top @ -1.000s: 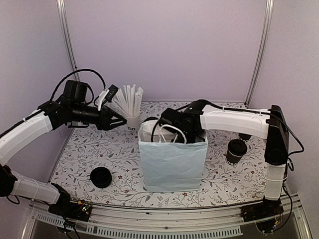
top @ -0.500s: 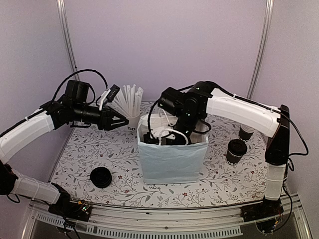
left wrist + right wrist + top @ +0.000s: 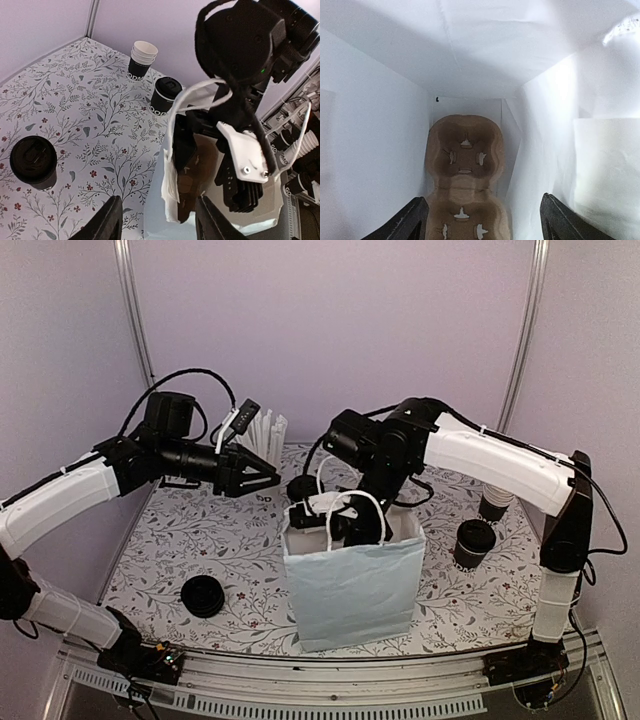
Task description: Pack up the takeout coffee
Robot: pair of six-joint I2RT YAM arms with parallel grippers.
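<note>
lid pile on table, front left. left gripper in air by straws, jaws open, empty. paper bag centre. right gripper inside bag, jaws wide open, empty, above cardboard cup carrier. lidded coffee cup on table right of bag, outside it, near cup stack.

A cup carrier lies in the bag, takeout coffee to its right, lids left.
</note>
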